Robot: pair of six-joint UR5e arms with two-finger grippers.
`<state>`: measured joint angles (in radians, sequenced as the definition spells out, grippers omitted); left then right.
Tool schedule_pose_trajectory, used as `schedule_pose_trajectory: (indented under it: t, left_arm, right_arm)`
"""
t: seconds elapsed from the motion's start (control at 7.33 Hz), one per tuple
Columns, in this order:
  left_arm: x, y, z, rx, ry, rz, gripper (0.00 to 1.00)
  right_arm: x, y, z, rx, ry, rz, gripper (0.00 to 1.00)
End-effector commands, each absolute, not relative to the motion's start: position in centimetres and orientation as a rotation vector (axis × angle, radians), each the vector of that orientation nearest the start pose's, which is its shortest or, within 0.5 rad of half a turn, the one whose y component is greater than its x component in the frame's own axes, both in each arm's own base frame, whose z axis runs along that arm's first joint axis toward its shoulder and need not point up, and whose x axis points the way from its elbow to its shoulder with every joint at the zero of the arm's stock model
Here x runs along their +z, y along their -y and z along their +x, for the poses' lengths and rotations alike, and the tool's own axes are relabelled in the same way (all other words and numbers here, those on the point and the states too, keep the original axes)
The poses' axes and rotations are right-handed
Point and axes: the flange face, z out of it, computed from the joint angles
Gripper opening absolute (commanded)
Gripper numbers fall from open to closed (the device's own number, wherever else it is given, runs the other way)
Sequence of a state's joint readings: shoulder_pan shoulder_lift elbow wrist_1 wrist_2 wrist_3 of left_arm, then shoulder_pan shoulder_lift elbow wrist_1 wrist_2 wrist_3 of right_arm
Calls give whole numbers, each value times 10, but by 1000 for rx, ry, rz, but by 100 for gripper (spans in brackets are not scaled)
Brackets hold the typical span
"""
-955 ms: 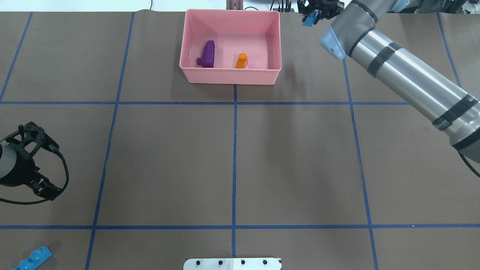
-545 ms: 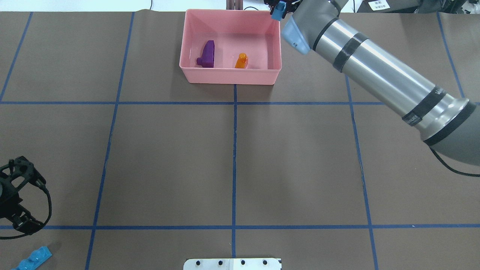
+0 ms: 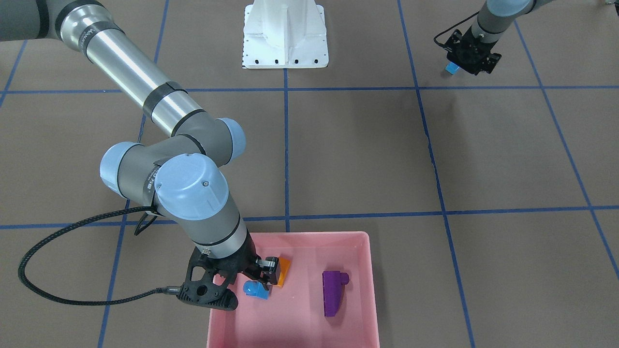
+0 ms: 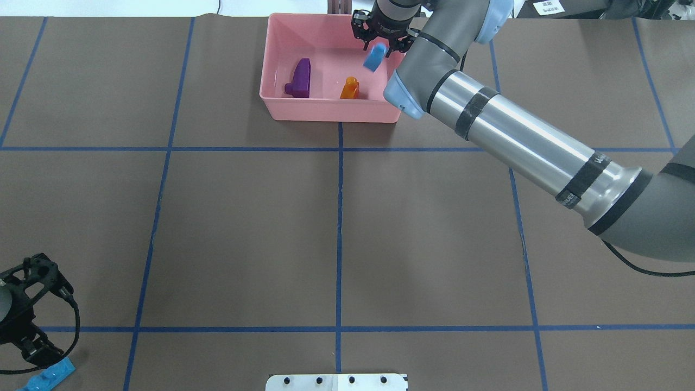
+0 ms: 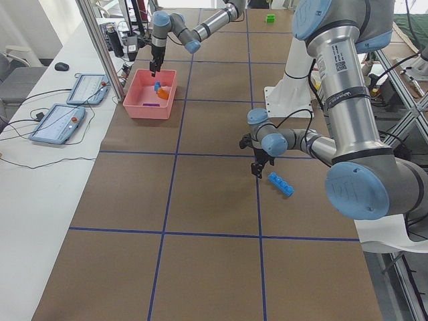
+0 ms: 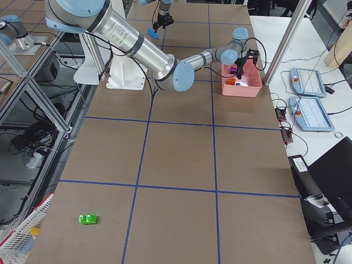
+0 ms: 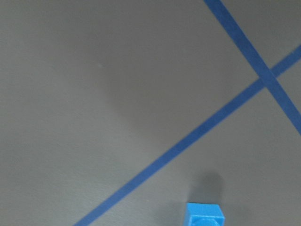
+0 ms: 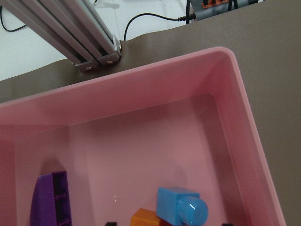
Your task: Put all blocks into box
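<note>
Jaws wide on your right gripper (image 4: 381, 46); on the left gripper (image 3: 469, 64), wide open. Pinch the long blue plastic brick (image 5: 281, 184) across its sides; likely light, slick.

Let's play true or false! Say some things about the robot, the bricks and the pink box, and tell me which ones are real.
1. The purple wedge lies inside the pink box. True.
2. The green brick is in the box too. False: it sits on the table, far from the box.
3. The small blue brick is over the box, just under the right gripper. True.
4. The long blue brick hangs in the left gripper's jaws. False: it lies on the table beside that gripper.
5. The orange brick is in the box. True.
</note>
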<state>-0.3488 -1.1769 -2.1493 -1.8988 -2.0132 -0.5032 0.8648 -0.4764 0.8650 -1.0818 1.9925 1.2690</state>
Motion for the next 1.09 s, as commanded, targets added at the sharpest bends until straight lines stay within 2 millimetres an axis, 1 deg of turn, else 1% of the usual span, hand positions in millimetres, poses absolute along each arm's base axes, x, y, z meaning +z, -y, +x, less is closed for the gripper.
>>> schedule_pose_trajectory:
  t: [0.0, 0.14, 0.27, 0.41, 0.55, 0.68, 0.82, 0.95]
  left_arm:
    - [520, 178, 318, 846, -665, -49, 100]
    - [531, 171, 323, 867, -624, -33, 100]
    - [534, 170, 324, 873, -615, -31, 100]
    - [541, 168, 322, 875, -601, -39, 99]
    - [547, 167, 322, 875, -591, -48, 98]
    - [546, 167, 322, 873, -592, -48, 70]
    - [547, 167, 322, 873, -590, -51, 23]
    - [548, 167, 321, 873, -589, -52, 0]
  right_arm:
    - [184, 731, -442, 314, 1035, 77, 100]
    - [213, 733, -380, 311, 1084, 33, 100]
    - [243, 725, -341, 321, 1103, 17, 100]
    - [263, 720, -311, 331, 1111, 15, 100]
    - [299, 706, -263, 345, 1134, -14, 100]
    - [346, 683, -201, 337, 1157, -29, 100]
    - [384, 655, -163, 315, 1158, -16, 100]
    - [428, 620, -147, 327, 1128, -26, 100]
